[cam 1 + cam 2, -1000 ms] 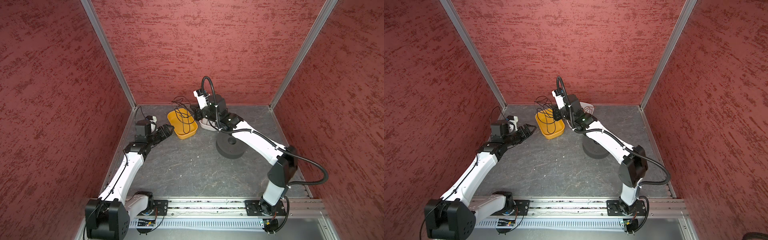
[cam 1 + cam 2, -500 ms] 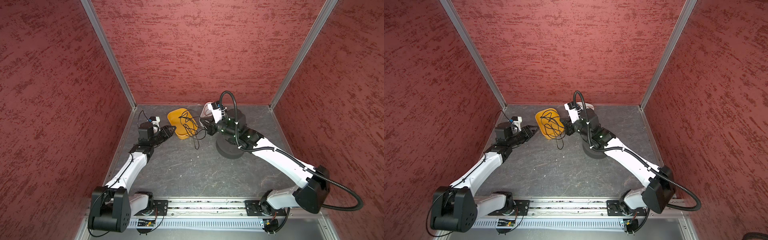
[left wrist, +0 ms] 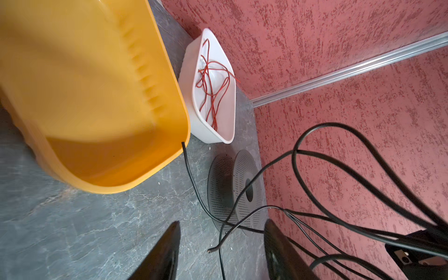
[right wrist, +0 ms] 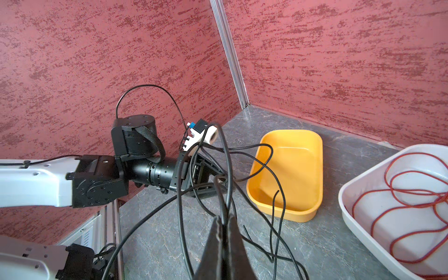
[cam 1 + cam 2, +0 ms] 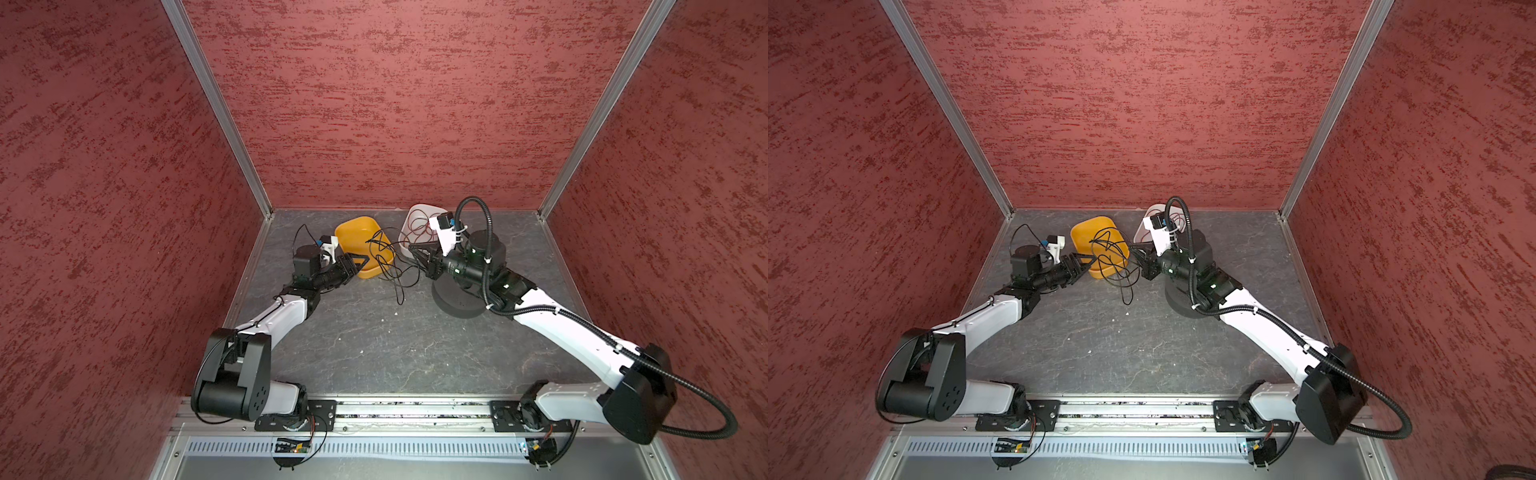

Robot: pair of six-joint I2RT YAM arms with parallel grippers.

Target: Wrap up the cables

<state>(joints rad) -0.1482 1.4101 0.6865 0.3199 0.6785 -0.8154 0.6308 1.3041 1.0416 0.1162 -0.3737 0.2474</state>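
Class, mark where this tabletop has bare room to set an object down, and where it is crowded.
Free: the wide grey table between both arms, from the loose end of the black wire to the front rail; also the back right corner. Crowded: back middle, around yellow tray, white tray, spool, left gripper and right gripper.

- This looks like a robot test box in a lab.
- Three red walls [image 5: 374, 104] with silver metal strips [image 5: 216, 108] in the corners close it in.
- Two robot arms [image 5: 274, 316] sit on a metal rail [image 5: 411, 409] by a grey floor [image 5: 374, 345].
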